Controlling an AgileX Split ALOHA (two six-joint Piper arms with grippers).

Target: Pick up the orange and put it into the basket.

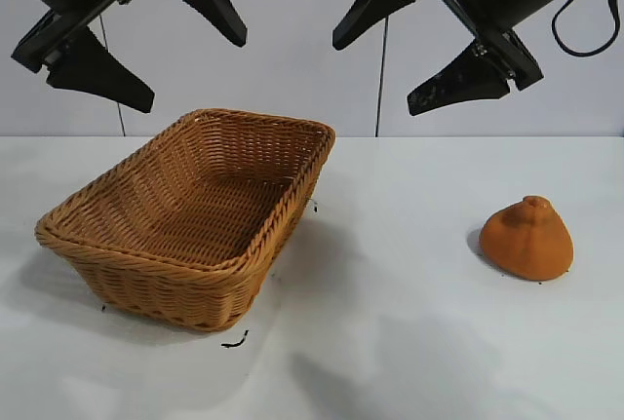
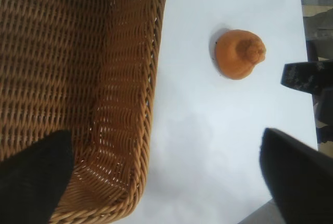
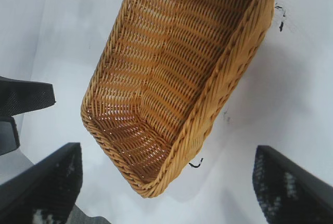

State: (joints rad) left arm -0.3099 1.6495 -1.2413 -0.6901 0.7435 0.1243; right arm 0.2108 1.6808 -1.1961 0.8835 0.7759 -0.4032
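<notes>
The basket (image 1: 195, 220) stands empty on the white counter (image 1: 390, 342), and the orange (image 1: 527, 238) lies well apart from it, so the pick-up is not yet begun. Farther back, the left end effector (image 1: 146, 45) and the right end effector (image 1: 414, 50) hang high with fingers spread wide, holding nothing. The bare counter between basket rim and orange leaves free room for a descent.

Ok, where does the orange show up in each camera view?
Exterior view: orange on the table, lower right, apart from the basket.
Left wrist view: orange upper middle, beside the basket's long rim.
Right wrist view: not in it.
Shared landmark: the wicker basket.
</notes>
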